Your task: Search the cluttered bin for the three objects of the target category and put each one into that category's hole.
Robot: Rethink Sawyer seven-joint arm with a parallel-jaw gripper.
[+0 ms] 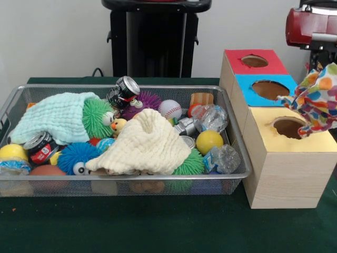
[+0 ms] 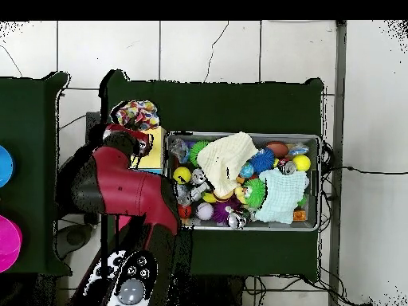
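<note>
Jaws: closed on the spotted cloth.
Gripper (image 1: pixel 322 71): showing only as dark parts below the red arm (image 1: pixel 310 25) at the right edge; the arm is reaching over the boxes.
Spotted cloth (image 1: pixel 318 100): white with red, blue, yellow and orange spots, hanging just under the gripper, bunched and drooping; in the overhead view the cloth (image 2: pixel 138 113) is sitting at the arm's end.
Hole (image 1: pixel 288 127): round cutout in the yellow box top (image 1: pixel 279 136), lying just below and left of the hanging cloth; the cloth's lower edge is overlapping the rim in the front view, contact unclear.
Other boxes: blue-topped box (image 1: pixel 266 89) and red-topped box (image 1: pixel 254 61) are standing behind the yellow one, in a row.
Wire mesh bin (image 1: pixel 121 182): sitting well left of the gripper on the green table (image 1: pixel 158 226).
Bin contents: cream waffle towel (image 1: pixel 150 142) lying over the middle, mint-green towel (image 1: pixel 58 116) at the left, baseball (image 1: pixel 170 109), yellow ball (image 1: pixel 209 141), green spiky ball (image 1: pixel 96 117), blue spiky ball (image 1: pixel 78 157), crushed cans (image 1: pixel 123 92).
Writing: can labels are too small to read.
</note>
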